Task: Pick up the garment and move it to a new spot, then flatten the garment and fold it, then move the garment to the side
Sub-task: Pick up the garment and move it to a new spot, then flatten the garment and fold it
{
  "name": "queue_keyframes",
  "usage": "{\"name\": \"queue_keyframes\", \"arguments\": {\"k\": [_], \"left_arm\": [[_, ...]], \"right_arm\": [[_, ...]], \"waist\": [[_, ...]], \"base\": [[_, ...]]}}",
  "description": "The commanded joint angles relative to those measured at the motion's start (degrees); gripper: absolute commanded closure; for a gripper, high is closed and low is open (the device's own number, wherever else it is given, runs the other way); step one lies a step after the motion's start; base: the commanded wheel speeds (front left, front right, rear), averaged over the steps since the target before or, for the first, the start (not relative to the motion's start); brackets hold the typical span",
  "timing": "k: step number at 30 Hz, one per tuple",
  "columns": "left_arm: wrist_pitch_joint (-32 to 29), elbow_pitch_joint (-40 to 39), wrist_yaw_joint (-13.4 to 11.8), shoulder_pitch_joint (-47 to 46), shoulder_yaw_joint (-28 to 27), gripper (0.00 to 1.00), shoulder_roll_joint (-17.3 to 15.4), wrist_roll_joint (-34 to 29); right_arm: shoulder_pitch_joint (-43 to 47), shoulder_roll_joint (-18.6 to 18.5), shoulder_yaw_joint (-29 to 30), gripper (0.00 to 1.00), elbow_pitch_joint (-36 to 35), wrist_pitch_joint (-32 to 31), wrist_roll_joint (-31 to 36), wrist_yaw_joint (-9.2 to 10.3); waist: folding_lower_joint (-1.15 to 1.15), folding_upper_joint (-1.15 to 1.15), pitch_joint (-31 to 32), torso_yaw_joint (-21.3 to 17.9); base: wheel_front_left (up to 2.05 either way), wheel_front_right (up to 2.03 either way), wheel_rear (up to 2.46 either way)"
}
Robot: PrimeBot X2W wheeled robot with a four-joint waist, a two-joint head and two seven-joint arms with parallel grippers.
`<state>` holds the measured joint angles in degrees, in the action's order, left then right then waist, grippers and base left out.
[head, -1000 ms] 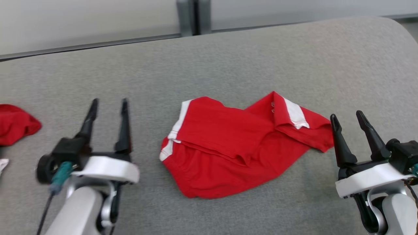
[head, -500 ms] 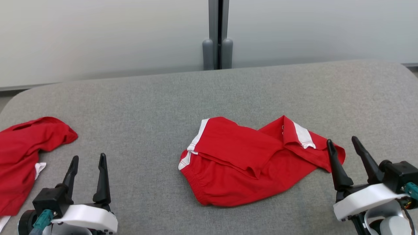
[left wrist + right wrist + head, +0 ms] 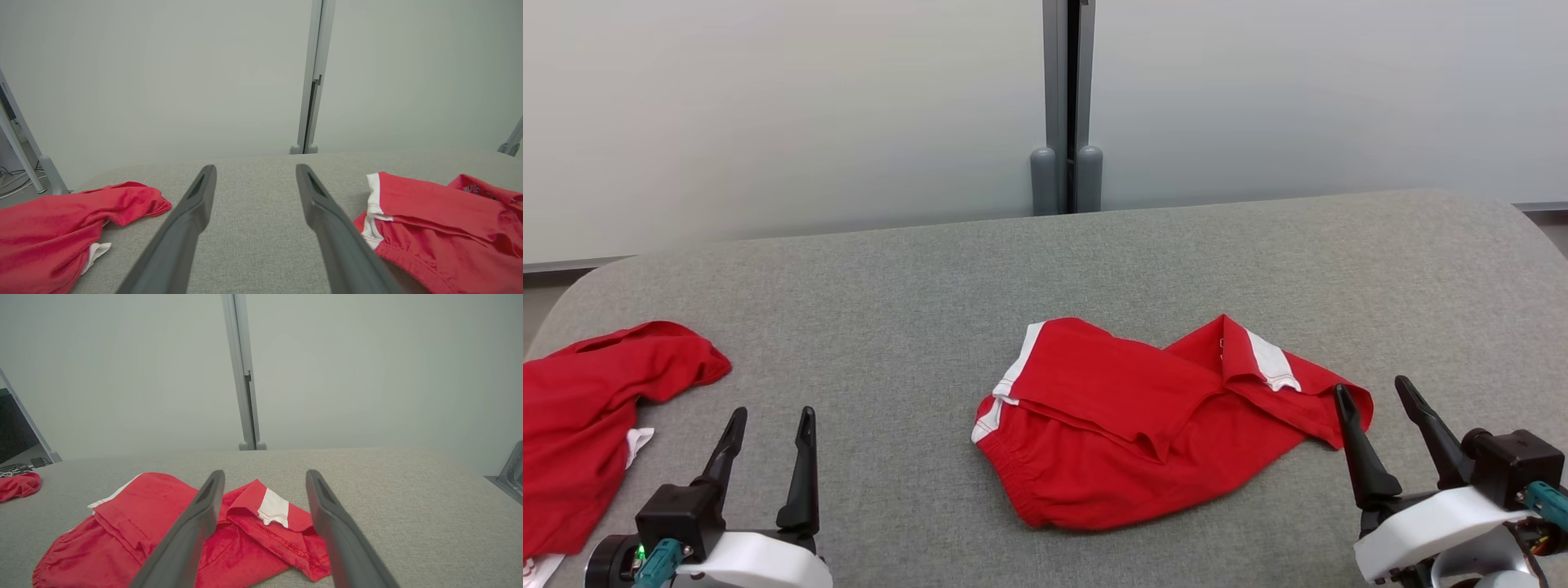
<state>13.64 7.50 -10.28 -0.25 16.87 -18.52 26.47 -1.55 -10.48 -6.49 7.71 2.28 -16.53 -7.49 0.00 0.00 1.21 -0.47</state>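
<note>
I see the garment [image 3: 1143, 425] crumpled in the middle of the bench [image 3: 890, 269], red with white trim; left pincer [image 3: 772, 415] wide, empty, well apart from it; right pincer [image 3: 1372, 385] wide too, with its tips just beside the garment's right edge; second red cloth [image 3: 588, 416] at the bench's left end.

garment [image 3: 1160, 425] on table [image 3: 890, 286], a bit right of centre | second garment [image 3: 596, 425] at table's left edge, well apart | my left gripper [image 3: 773, 412] between them, near side | my right gripper [image 3: 1372, 385] at garment's right end | post [image 3: 1066, 106] behind table
</note>
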Motion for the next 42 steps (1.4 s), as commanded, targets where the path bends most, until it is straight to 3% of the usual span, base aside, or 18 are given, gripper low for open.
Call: {"name": "queue_keyframes", "arguments": {"k": [1, 14, 20, 31, 35, 40, 42], "left_arm": [[-0.1, -0.2, -0.4, 0.3, 0.0, 0.0, -0.3, -0.2], [-0.5, -0.4, -1.2, -1.0, 0.7, 0.0, -0.1, -0.4], [-0.4, -0.8, -0.8, -4.0, 1.9, 0.0, 0.5, -1.4], [1.0, 0.0, 0.3, -13.3, 4.4, 0.0, 4.8, -3.8], [1.5, 1.5, 0.7, -15.5, 4.2, 0.0, 6.6, -4.5], [1.6, 2.5, 1.1, -16.1, 3.5, 0.0, 7.6, -4.8], [1.6, 2.5, 1.1, -16.4, 2.8, 0.0, 7.8, -5.2]], "right_arm": [[0.3, -0.1, 0.1, 0.0, -0.4, -0.2, 0.3, 0.0], [0.7, 0.1, 0.8, 0.0, -1.2, -0.7, 0.3, 0.0], [-0.7, -0.8, -1.0, 0.0, -1.7, -1.9, 0.4, 0.0], [-9.9, -4.2, -16.0, 0.0, 2.6, -4.6, -1.7, 0.0], [-14.4, -7.0, -22.7, 0.0, 6.8, -5.3, -0.7, 0.0], [-16.0, -8.6, -25.6, 0.0, 8.5, -6.0, -1.2, 0.01], [-16.7, -9.2, -25.4, 0.54, 8.8, -5.6, -1.6, 0.01]], "waist": [[0.0, 0.0, 0.0, 0.0], [0.0, 0.0, -0.6, 0.5], [0.0, 0.0, -2.9, 3.1], [0.0, 0.0, -12.8, 11.3], [0.0, 0.0, -15.2, 12.7], [0.0, 0.0, -15.9, 12.7], [0.0, 0.0, -16.0, 12.4]], "base": [[0.0, 0.0, 0.0], [0.0, 0.0, 0.0], [0.0, 0.0, 0.0], [0.0, 0.0, 0.0], [0.0, 0.0, 0.0], [0.0, 0.0, 0.0], [0.0, 0.0, 0.0]]}}
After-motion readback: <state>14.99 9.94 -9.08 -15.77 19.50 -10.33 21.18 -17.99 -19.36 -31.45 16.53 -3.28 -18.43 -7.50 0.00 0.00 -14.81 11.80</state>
